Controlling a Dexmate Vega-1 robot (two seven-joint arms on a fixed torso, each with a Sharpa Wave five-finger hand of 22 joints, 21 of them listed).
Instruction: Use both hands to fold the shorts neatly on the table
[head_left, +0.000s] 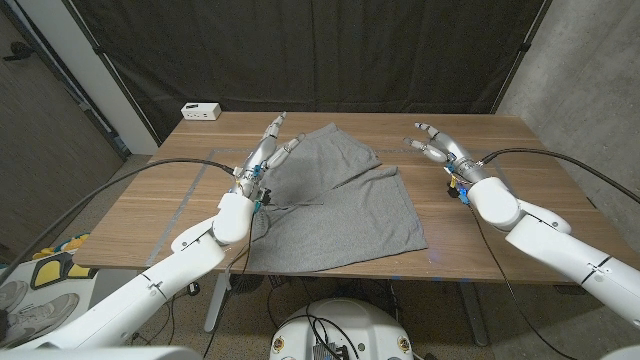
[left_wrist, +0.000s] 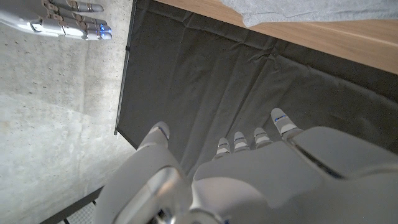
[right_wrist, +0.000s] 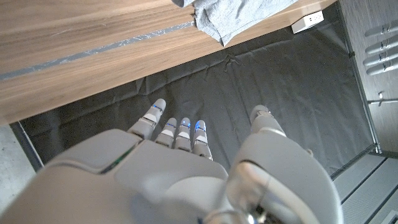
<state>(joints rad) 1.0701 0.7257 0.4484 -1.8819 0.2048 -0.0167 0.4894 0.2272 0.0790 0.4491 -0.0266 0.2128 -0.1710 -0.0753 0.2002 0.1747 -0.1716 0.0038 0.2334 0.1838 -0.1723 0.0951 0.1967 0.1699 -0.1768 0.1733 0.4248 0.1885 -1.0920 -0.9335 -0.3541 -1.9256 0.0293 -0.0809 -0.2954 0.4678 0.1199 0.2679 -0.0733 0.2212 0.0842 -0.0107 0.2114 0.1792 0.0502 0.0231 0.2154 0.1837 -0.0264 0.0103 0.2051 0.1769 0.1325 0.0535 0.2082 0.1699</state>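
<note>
Head view: shorts (head_left: 340, 205) lie on the counter (head_left: 500, 170); left hand (head_left: 262, 157) seemingly above them, right hand (head_left: 445, 152) beside, both spread, empty.

Two white robot arms reach in from the bottom corners. The left hand (head_left: 262, 160) is raised with its fingers (head_left: 279, 130) straight and spread, holding nothing. The right hand (head_left: 452, 160), well apart from it, is likewise raised, fingers (head_left: 428, 140) extended and apart, also holding nothing.
</note>
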